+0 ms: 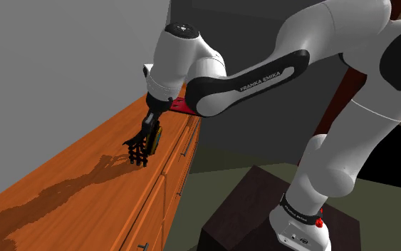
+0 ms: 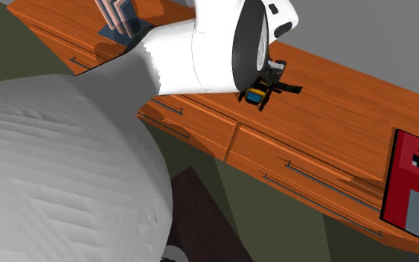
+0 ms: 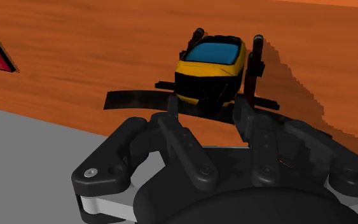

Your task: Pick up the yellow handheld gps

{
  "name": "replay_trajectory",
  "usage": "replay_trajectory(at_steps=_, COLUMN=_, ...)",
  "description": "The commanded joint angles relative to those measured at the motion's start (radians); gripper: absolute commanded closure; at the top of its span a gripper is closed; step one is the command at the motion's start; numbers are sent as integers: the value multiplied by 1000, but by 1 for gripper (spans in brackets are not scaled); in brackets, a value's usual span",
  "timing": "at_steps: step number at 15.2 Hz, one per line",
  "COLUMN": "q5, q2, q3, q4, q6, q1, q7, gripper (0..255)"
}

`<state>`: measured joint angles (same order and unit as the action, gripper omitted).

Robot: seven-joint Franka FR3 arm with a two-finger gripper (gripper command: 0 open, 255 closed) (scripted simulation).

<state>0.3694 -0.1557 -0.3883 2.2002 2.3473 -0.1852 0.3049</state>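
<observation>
You have a long wooden top (image 1: 70, 185) over a row of drawers (image 2: 289, 156). In the shoulder view its front edge runs from 7 o'clock up to 1 o'clock, and a grey wall (image 1: 63, 57) closes the far side at 10 o'clock. The yellow GPS (image 3: 210, 67), with a black trim and a blue screen, rests propped in a black stand near that front edge, closer to the drop than to the wall. Bare wood stretches from it toward 8 o'clock in the shoulder view. In the second exterior view a flat red item (image 2: 416, 186) lies well apart at 4 o'clock from the GPS. A dark holder of pink pieces (image 2: 118, 18) stands well apart at 10 o'clock, so both flanks are open. The arm (image 1: 263, 78) rises from the dark stand (image 1: 256, 214) at 4 o'clock in the shoulder view and folds over. Its forearm runs toward 9 o'clock, and the wrist is turned down so that the gripper (image 3: 228, 37) points at the top. The fingers (image 3: 257, 60) are spread to either side of the GPS case, their tips down near the wood. One sits at a corner of the case. A thin sliver shows between the other and the case, so note it as straddled, not clamped. A flat black strip lies across the wood under the case; you cannot tell what it is.
</observation>
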Motion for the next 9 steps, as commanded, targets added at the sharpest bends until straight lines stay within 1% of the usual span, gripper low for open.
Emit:
replay_trajectory(at_steps=1, q5=-14, q2=-10, q3=2, q4=-18, q6=-25, q1=-3, q7=-15, gripper=255)
replay_trajectory(at_steps=7, q5=-46, q2=-32, q3=8, q4=-75, q6=-97, q1=-8, q7=-55, gripper=255)
replay_trajectory(at_steps=9, q5=-46, q2=-32, q3=8, q4=-77, q6=-99, q1=-9, q7=-56, gripper=255)
